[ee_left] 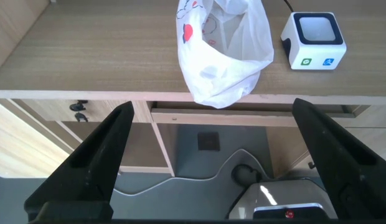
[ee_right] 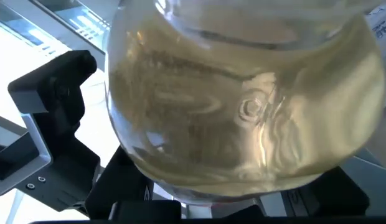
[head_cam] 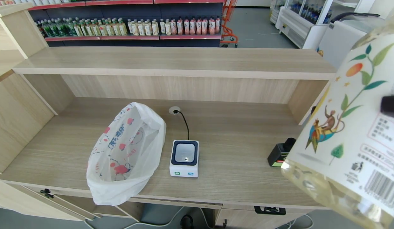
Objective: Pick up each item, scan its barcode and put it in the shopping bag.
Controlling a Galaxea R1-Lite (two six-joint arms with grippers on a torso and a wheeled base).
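Right gripper clamped on the bottle, held high at the robot's right. Head view: 1 barcode on its label. Right wrist view: the bottle's base, pale yellow liquid. Left wrist view: left gripper spread wide, empty, before the counter edge. Shopping bag overhangs that edge, scanner just beside it.

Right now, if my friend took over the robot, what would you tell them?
Left gripper: open, empty, low in front of the counter edge, facing the shopping bag.
Right gripper: shut on the bottle, held up on the right, barcode turned toward the head camera.
The bag lies open on the counter, with the scanner just to its right.
Done: bottle picked up.
Left: scan it, then bag it.
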